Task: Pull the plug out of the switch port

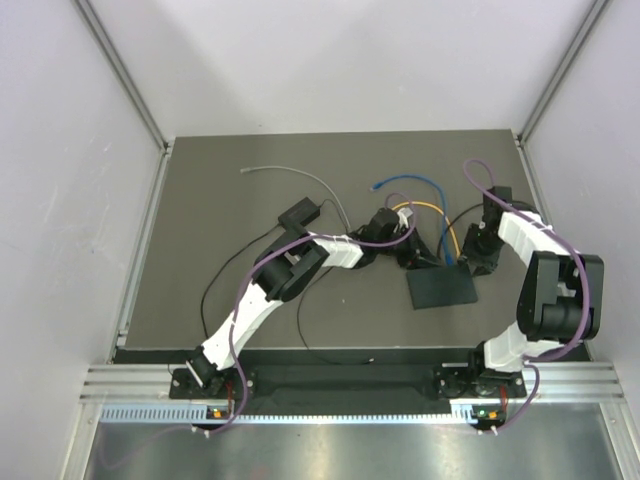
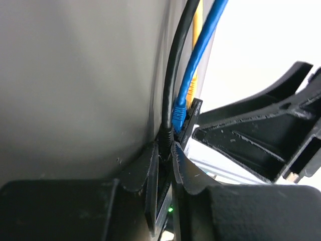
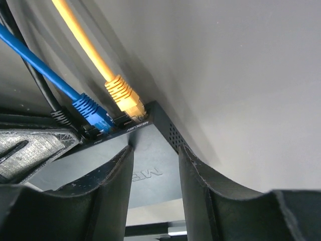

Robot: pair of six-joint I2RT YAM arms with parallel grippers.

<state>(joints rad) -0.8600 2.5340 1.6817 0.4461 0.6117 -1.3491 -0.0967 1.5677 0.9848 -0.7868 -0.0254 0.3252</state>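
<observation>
The top view alone gives the layout. On a dark matte table (image 1: 220, 290), right of centre, lies the switch (image 1: 443, 289). It is a flat black rectangle with its long axis across the frame and its port edge toward the top, where both arms meet it. A smaller black block (image 1: 298, 213) lies upper left of centre.

Only the right wrist view shows the port face. The right gripper (image 3: 154, 150) stands over the switch's smooth top near a vented corner. Its jaws are partway apart, and whether they press down cannot be told. A ribbed yellow plug (image 3: 123, 95) and a blue plug (image 3: 91, 113) sit side by side. Left of them the black plug (image 3: 67, 119) enters its port (image 3: 89, 132).

Only the left wrist view shows the grip. At bottom centre the left gripper (image 2: 167, 155) has its jaws pinched narrow on the black plug. The plug's long axis runs up the frame, and its glossy round cord (image 2: 175, 75) rises to the top edge.
</observation>
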